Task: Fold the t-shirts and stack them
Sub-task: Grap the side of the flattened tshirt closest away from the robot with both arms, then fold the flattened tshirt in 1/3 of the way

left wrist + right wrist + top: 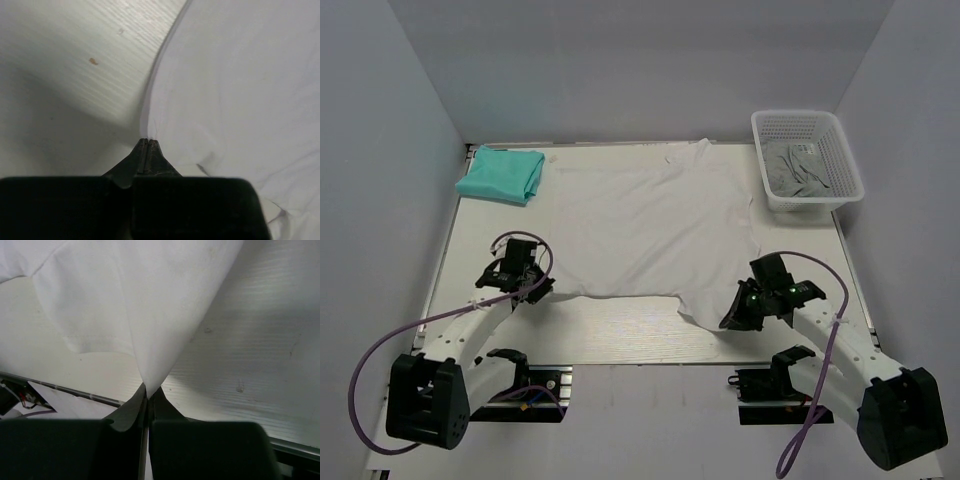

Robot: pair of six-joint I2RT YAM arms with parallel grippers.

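left tool (148,142) pinched shut on white t-shirt (650,225) near-left corner, right tool (149,390) clamped on near-right corner

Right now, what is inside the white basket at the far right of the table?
Inside the white mesh basket lies a crumpled grey cloth. It covers most of the bottom, so whether anything is beneath it cannot be seen.

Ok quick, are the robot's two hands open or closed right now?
Left gripper: closed, pinching the white t-shirt at its edge.
Right gripper: closed on the white t-shirt too.
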